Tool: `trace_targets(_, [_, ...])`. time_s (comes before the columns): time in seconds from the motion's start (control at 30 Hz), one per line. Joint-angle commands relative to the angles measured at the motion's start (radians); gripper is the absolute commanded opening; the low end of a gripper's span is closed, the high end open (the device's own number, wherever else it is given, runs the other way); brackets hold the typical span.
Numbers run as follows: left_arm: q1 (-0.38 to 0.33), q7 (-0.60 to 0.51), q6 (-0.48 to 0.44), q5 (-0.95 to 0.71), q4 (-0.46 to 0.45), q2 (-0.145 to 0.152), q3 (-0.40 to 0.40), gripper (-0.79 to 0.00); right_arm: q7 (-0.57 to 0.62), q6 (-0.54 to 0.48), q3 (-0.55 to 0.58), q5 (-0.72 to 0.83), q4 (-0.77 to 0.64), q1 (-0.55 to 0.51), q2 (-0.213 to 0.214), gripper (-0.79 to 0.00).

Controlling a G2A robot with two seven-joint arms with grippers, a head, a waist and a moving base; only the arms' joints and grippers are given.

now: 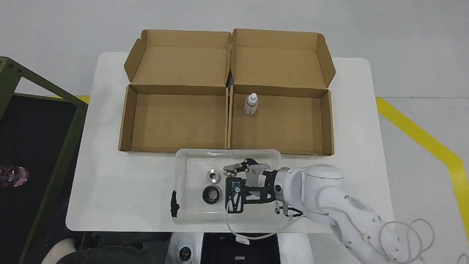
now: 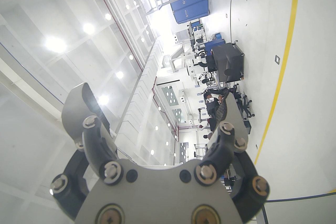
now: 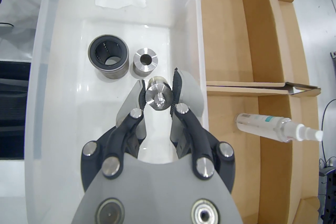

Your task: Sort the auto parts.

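Locate the counter (image 1: 110, 183). It carries two open cardboard boxes, the left box (image 1: 176, 121) and the right box (image 1: 293, 125), lids folded back, presumably to receive sorted parts. One clear bin (image 3: 68, 109) sits below the right tool (image 3: 159, 86). One spray bottle (image 3: 273, 125) stands in the right box, beside that tool. Count two parts in the bin. One bearing (image 3: 108, 56) and one bushing (image 3: 145, 61) stand just ahead of the tips. The tool is clamped across one stepped steel part (image 3: 158, 97), already lifted. The left tool (image 2: 156, 93) is spread apart, holding nothing.
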Motion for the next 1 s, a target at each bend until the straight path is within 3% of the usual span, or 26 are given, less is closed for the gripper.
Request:
trace_targets(0.0, [0.0, 0.0, 0.0, 0.0, 0.0, 0.0, 0.0, 0.0, -0.033, 0.005, 0.005, -0.013, -0.003, 0.004, 0.0, -0.785])
trace_targets(0.5, [0.0, 0.0, 0.0, 0.0, 0.0, 0.0, 0.0, 0.0, -0.293, 0.058, 0.106, -0.061, -0.028, 0.001, 0.01, -0.785])
trace_targets(0.97, [0.0, 0.0, 0.0, 0.0, 0.0, 0.0, 0.0, 0.0, -0.354, 0.055, 0.266, 0.058, -0.002, -0.015, 0.025, -0.785])
